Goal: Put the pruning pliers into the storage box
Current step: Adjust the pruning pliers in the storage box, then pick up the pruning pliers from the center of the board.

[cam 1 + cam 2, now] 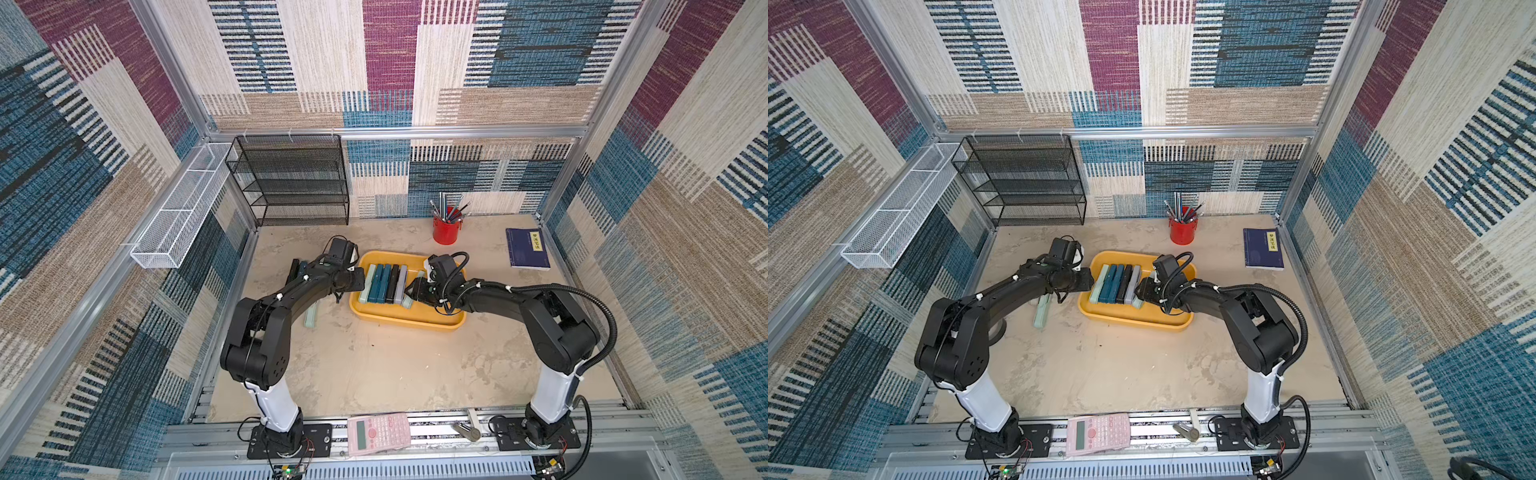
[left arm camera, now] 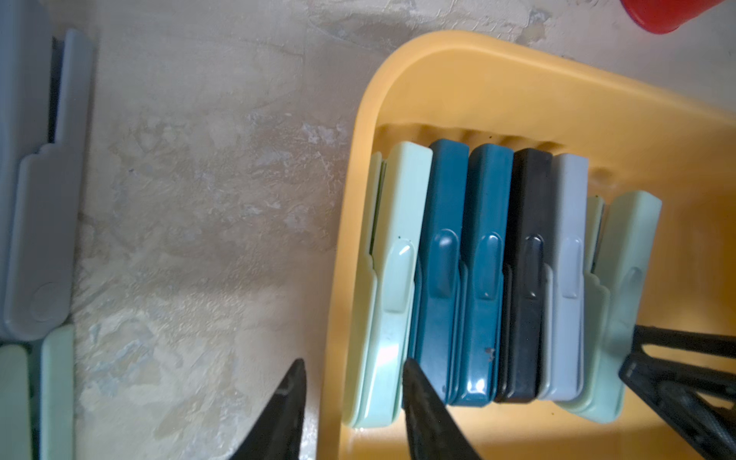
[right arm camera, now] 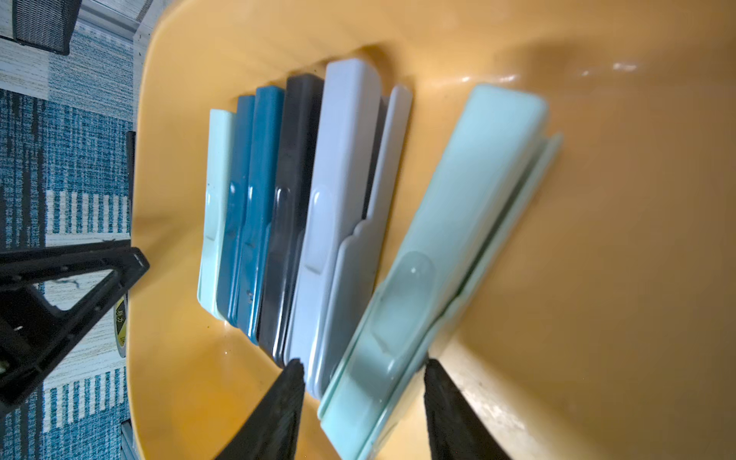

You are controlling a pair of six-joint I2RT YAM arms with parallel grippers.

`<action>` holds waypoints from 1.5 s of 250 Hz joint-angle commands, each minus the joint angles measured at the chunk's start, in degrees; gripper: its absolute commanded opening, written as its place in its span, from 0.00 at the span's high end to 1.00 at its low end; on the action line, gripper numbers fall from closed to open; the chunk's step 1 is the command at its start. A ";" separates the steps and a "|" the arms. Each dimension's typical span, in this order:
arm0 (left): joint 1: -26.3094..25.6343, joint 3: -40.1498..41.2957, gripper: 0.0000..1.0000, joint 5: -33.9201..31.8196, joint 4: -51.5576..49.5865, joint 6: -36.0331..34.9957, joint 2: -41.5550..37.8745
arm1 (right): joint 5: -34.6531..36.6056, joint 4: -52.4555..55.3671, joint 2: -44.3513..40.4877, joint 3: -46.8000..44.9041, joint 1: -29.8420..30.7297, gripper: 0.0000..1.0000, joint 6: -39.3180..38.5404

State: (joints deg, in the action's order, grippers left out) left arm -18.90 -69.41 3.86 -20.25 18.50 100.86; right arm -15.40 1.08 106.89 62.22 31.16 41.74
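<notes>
Left tool (image 2: 354, 362), jaws apart astride the storage box (image 2: 498, 59) wall, may drag it; right tool (image 3: 362, 362), grip on the tilted mint pliers (image 3: 458, 223) unclear, may topple the row (image 3: 294, 191)

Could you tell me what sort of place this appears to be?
Likely a robot test cell staged as a desk: aluminium frame, patterned walls, plus a red pen cup and blue book.

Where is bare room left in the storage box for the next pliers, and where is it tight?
Free: storage box floor between the tilted mint pliers and the right wall, plus its near strip. Crowded: five packed pliers at the left wall, left gripper at them.
</notes>
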 commanded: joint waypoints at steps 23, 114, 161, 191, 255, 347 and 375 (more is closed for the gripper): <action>0.00 0.50 0.60 1.68 1.18 -1.61 0.04 | 1.41 -1.46 1.44 2.18 0.12 0.49 -0.30; 0.00 0.85 0.60 2.77 1.43 -1.54 -0.14 | 1.51 -1.87 3.28 4.71 -0.03 0.49 -2.06; 0.05 0.78 0.60 3.86 1.73 -1.36 -0.27 | 1.33 -2.68 3.09 5.12 -0.24 0.48 -4.02; 0.00 0.41 0.60 3.24 0.86 -1.60 -1.04 | 2.27 -1.24 2.30 5.96 -0.77 0.48 -5.89; 2.98 4.04 0.48 1.48 -0.36 -2.06 -6.93 | 9.86 4.60 -4.22 5.36 -3.35 0.46 -12.75; 8.61 14.07 0.45 -3.88 -8.29 -6.36 -22.15 | 13.50 3.70 -14.81 -2.76 -13.03 0.44 -17.99; 8.61 17.34 0.45 -9.51 -8.72 -10.35 -24.19 | 12.27 1.47 -15.39 -4.48 -14.33 0.44 -17.93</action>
State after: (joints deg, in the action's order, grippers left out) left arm -10.41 -54.78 1.32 -25.91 13.93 78.22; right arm -2.42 5.74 92.33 59.02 17.63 25.02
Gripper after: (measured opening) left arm 0.547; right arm 0.560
